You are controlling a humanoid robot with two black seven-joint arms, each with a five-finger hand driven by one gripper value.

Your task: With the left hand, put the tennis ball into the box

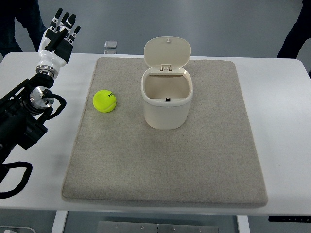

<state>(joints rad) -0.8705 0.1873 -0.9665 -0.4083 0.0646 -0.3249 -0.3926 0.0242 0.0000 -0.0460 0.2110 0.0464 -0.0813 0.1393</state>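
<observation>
Left hand (60, 30) empty, fingers loosely spread, well apart from tennis ball (104, 101) on mat (194, 160). Approach from above, close evenly — box (166, 99) stands lid-open beside it.

Bare mat (121, 160) around tennis ball (104, 101); box (166, 99) well apart, lid up.

Yellow-green tennis ball (104, 101) lies left of open cream box (166, 99).

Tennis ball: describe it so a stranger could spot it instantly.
Find the grey rectangular felt mat covering the white table. Left of the cream plastic lidded box standing on it lies the yellow-green fuzzy tennis ball, the only round, bright thing there.
</observation>
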